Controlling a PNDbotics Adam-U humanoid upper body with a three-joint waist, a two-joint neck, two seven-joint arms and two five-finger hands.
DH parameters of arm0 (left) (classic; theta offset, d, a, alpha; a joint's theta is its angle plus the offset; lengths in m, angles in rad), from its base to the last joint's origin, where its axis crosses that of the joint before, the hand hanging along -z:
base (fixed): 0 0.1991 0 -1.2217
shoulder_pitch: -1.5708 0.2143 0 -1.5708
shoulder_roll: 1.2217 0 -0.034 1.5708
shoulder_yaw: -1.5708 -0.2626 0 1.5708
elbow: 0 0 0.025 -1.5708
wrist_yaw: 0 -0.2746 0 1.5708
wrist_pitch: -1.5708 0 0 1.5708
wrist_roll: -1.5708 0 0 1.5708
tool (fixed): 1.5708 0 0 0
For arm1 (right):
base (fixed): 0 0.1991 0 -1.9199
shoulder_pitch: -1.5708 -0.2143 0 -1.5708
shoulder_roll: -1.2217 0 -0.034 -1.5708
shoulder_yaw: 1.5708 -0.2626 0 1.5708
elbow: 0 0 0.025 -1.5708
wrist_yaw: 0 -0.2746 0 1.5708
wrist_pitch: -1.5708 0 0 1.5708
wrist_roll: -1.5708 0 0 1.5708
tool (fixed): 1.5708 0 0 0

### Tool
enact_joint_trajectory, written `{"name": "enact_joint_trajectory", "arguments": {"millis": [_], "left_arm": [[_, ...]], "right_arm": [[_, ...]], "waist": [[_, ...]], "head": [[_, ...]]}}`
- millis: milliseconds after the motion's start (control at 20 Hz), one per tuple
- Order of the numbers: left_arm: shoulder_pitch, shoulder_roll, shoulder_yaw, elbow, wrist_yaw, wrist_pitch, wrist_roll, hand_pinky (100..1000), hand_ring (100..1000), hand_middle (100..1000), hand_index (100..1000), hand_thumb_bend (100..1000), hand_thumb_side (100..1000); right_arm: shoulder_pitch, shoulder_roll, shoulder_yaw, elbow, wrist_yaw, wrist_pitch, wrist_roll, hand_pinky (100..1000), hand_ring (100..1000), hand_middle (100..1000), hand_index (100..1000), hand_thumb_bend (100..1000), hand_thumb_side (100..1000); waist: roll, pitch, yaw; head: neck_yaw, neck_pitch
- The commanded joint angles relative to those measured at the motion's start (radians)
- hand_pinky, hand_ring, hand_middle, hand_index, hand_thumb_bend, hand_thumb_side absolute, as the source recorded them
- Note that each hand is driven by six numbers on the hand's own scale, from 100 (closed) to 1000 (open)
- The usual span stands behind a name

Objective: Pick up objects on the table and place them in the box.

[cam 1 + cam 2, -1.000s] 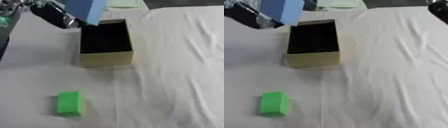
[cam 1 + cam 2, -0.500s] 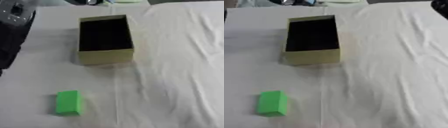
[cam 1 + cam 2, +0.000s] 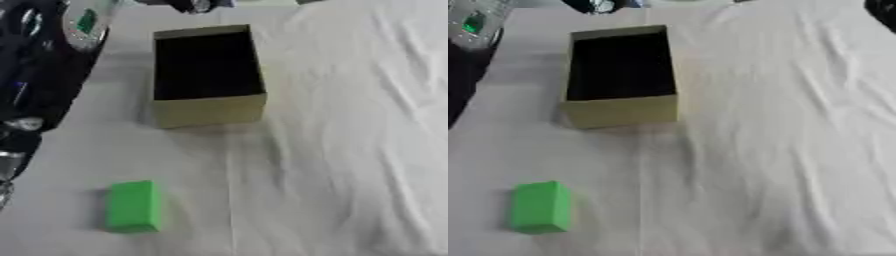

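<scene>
An open tan cardboard box (image 3: 208,107) stands at the upper middle of the white cloth. Its inside is dark and I make out nothing in it. A green block (image 3: 133,206) lies flat near the front left, well apart from the box. My left arm (image 3: 39,65), black with silver parts and a small green light, runs down the left edge; its hand does not show clearly. A dark shape (image 3: 883,10) in the top right corner may be my right hand. No blue object is in sight.
The white cloth (image 3: 350,150) is wrinkled, with folds running down its right half. Part of my left hand shows just beyond the box at the top edge. The table's left edge lies under my left arm.
A second ago my left hand held a blue object above the box's far left corner. The blue object is now gone from view and the arm has reached forward beyond the box.
</scene>
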Motion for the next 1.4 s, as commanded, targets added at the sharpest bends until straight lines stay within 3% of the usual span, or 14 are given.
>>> {"name": "enact_joint_trajectory", "arguments": {"millis": [50,500,800,1200,1300,1400], "left_arm": [[-0.022,0.011,-0.008,0.03,0.004,-0.049,0.031,508,481,540,711,420,296],[-0.002,0.031,-0.015,0.066,0.038,-0.19,-0.075,513,512,530,694,433,298],[0.0,0.032,-0.008,0.091,0.06,-0.218,-0.172,538,528,545,711,471,354],[0.009,0.032,-0.002,0.081,0.046,-0.201,-0.259,789,823,856,951,656,579],[0.011,0.033,0.0,0.078,0.025,-0.2,-0.26,807,849,879,963,697,613],[0.013,0.034,0.002,0.074,0.004,-0.2,-0.251,803,846,867,954,674,587]], "right_arm": [[-0.012,-0.013,-0.005,-0.016,-0.006,0.001,-0.005,824,730,524,821,100,724],[-0.01,-0.013,-0.004,-0.016,-0.002,0.004,-0.006,824,730,523,821,100,723],[-0.007,-0.011,-0.005,-0.016,-0.002,0.006,-0.006,824,730,523,821,100,722],[-0.004,-0.008,-0.007,-0.016,-0.002,0.005,-0.008,824,730,523,821,100,721],[-0.003,-0.008,-0.007,-0.016,-0.002,0.005,-0.008,824,730,523,821,100,721],[-0.001,-0.007,-0.008,-0.016,-0.002,0.005,-0.008,824,730,523,822,100,720]], "waist": [[0.0,-0.018,0.0],[0.005,-0.018,0.007],[0.006,-0.019,0.008],[0.006,-0.021,0.005],[0.007,-0.022,0.005],[0.007,-0.022,0.005]], "head": [[-0.002,0.005],[-0.019,0.005],[-0.021,0.005],[-0.023,0.005],[-0.024,0.005],[-0.025,0.005]]}}
